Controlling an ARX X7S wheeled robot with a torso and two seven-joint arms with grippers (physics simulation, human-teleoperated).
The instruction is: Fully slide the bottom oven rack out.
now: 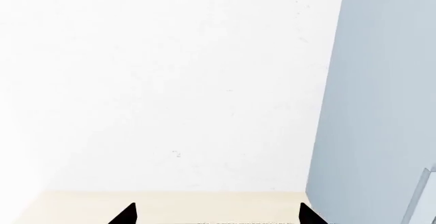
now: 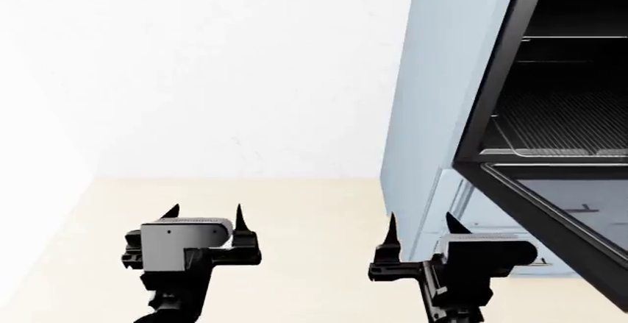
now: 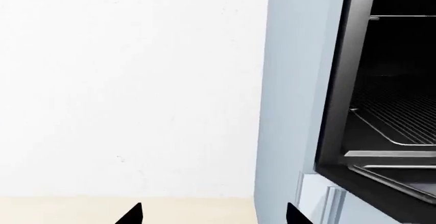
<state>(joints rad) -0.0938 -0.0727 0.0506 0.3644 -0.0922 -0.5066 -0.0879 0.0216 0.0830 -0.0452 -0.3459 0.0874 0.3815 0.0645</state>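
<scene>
Head view: both arms low and near, oven farther off at the right with its door down.

Left gripper [image 2: 204, 220] spread wide, holding nothing; right gripper [image 2: 422, 229] spread wide too, empty, in open space well short of the oven [image 2: 432, 80]. Bottom oven rack [image 2: 564, 128] sitting inside the dark oven, flat, well apart from both grippers, long side running across the oven mouth, front rail facing out toward the open door [image 2: 559, 205]. Best next: bring the right gripper up and over the door, reach the front rail near its middle, pinch it, then pull straight out, level and slow, so as not to tip it. Other rack [image 2: 574, 38] higher up, to be left alone.
</scene>
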